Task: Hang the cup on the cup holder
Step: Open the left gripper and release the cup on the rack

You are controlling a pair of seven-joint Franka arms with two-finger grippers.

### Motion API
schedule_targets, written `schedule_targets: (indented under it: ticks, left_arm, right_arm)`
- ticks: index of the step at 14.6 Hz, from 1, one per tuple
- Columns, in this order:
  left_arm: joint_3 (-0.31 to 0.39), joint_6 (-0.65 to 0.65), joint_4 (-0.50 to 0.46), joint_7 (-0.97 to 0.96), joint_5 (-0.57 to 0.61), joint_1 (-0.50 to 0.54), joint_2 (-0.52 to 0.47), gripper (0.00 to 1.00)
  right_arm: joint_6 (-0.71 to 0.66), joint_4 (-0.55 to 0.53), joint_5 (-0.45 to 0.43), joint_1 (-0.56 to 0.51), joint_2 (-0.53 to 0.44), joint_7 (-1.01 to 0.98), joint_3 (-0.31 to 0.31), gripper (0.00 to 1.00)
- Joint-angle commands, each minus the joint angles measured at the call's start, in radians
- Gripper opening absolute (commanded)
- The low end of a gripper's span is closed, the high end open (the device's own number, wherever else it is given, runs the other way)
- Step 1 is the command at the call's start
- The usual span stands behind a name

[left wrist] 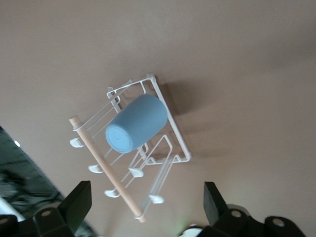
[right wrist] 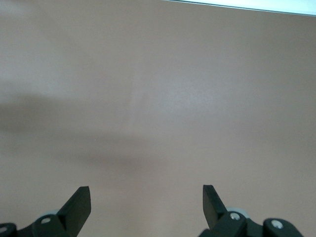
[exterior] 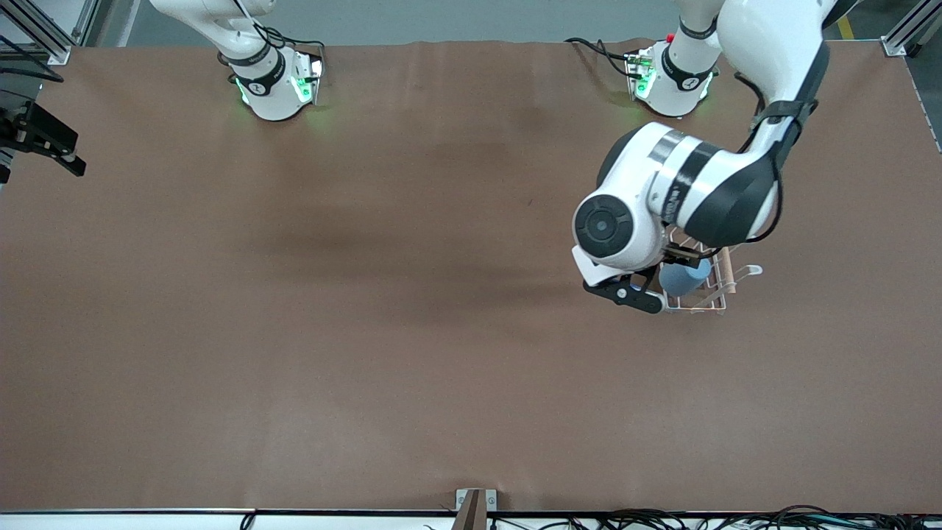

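Hanging looks done: small light-blue plastic cup [left wrist: 136,123] sits tilted on a prong of the white wire cup holder [left wrist: 173,129]; left gripper [left wrist: 147,207] above, jaws wide, empty; next, retreat upward; right gripper [right wrist: 146,205] wide open, waiting.

Cup [left wrist: 137,123] tilted on cup holder [left wrist: 170,121] prong, apparently.

Front view: high camera, looks steeply down on the whole brown tabletop [exterior: 368,331], facing both arm bases. Left wrist view: close, looks down past its jaws at the white wire rack with wooden rod [left wrist: 174,129] holding the light-blue tumbler [left wrist: 136,123]; front view shares both. Right wrist view: close, bare tabletop only.
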Motion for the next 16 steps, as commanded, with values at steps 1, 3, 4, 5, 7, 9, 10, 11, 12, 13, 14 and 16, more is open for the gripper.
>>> schedule_targets:
  ticks: [1, 3, 4, 5, 7, 9, 10, 11, 12, 13, 14, 16]
  left_arm:
    - [-0.001, 0.047, -0.009, -0.118, -0.027, 0.005, -0.068, 1.0]
    - [-0.001, 0.093, -0.009, -0.182, -0.079, 0.043, -0.116, 1.0]
    - [-0.002, 0.118, -0.009, -0.19, -0.113, 0.074, -0.133, 1.0]
    - [-0.002, 0.132, -0.009, -0.189, -0.146, 0.106, -0.153, 1.0]
    - [-0.001, 0.133, -0.009, -0.175, -0.153, 0.14, -0.184, 1.0]
    - [0.005, 0.132, -0.009, -0.169, -0.15, 0.148, -0.207, 1.0]
    - [0.011, 0.133, -0.009, -0.167, -0.148, 0.16, -0.239, 1.0]
    - [0.022, 0.147, -0.018, -0.167, -0.151, 0.168, -0.275, 1.0]
    - [0.037, 0.171, -0.027, -0.164, -0.162, 0.175, -0.294, 1.0]
    - [0.057, 0.181, -0.032, -0.158, -0.209, 0.197, -0.326, 1.0]
    - [0.085, 0.182, -0.056, -0.152, -0.281, 0.203, -0.361, 1.0]
    - [0.189, 0.184, -0.122, -0.097, -0.398, 0.202, -0.455, 1.0]
  right_arm:
    - [0.001, -0.005, 0.013, -0.006, -0.005, -0.005, 0.001, 1.0]
    - [0.004, -0.005, 0.013, -0.004, -0.005, -0.004, 0.001, 1.0]
    - [0.004, -0.005, 0.013, -0.004, -0.004, -0.004, 0.001, 1.0]
    - [0.003, -0.005, 0.013, -0.004, -0.004, -0.004, 0.001, 1.0]
    - [0.003, -0.005, 0.013, -0.004, -0.004, -0.004, 0.001, 1.0]
    - [0.003, -0.005, 0.014, -0.004, -0.004, -0.004, 0.001, 1.0]
    - [0.003, -0.005, 0.014, -0.004, -0.004, -0.004, 0.001, 1.0]
    - [0.003, -0.007, 0.014, -0.002, -0.004, -0.004, 0.001, 1.0]
    - [0.003, -0.005, 0.013, 0.002, -0.004, -0.004, 0.001, 1.0]
    - [0.001, -0.005, 0.013, 0.002, -0.004, -0.004, 0.001, 1.0]
    - [0.001, -0.005, 0.013, 0.002, -0.004, -0.004, 0.003, 1.0]
    - [0.0, -0.007, 0.013, -0.001, -0.004, -0.004, 0.003, 1.0]
